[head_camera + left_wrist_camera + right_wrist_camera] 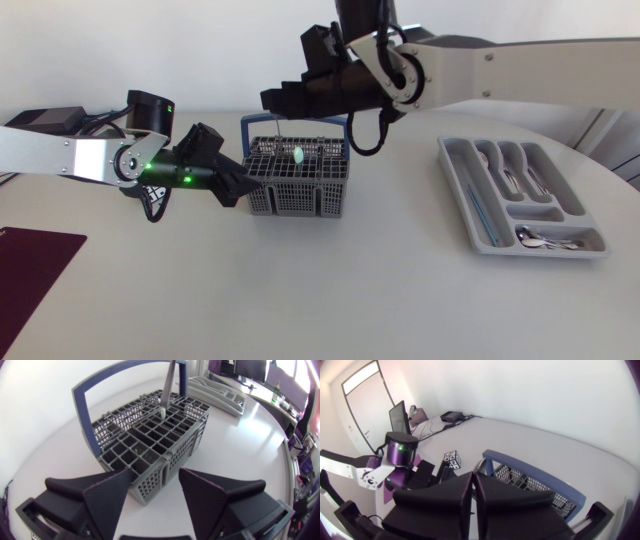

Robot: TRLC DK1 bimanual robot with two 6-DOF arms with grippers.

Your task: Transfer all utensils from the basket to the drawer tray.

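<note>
Grey plastic cutlery basket with a blue handle (300, 190) sits mid-table, well apart from the grey drawer tray (452, 165) holding cutlery at my right | my left gripper (156, 477): fingers spread, basket corner between them | my right gripper (272, 103): above the basket, fingers pinching a slim grey metal utensil (167, 385) standing in it

Left hand (236, 186) beside basket (300, 200)
</note>
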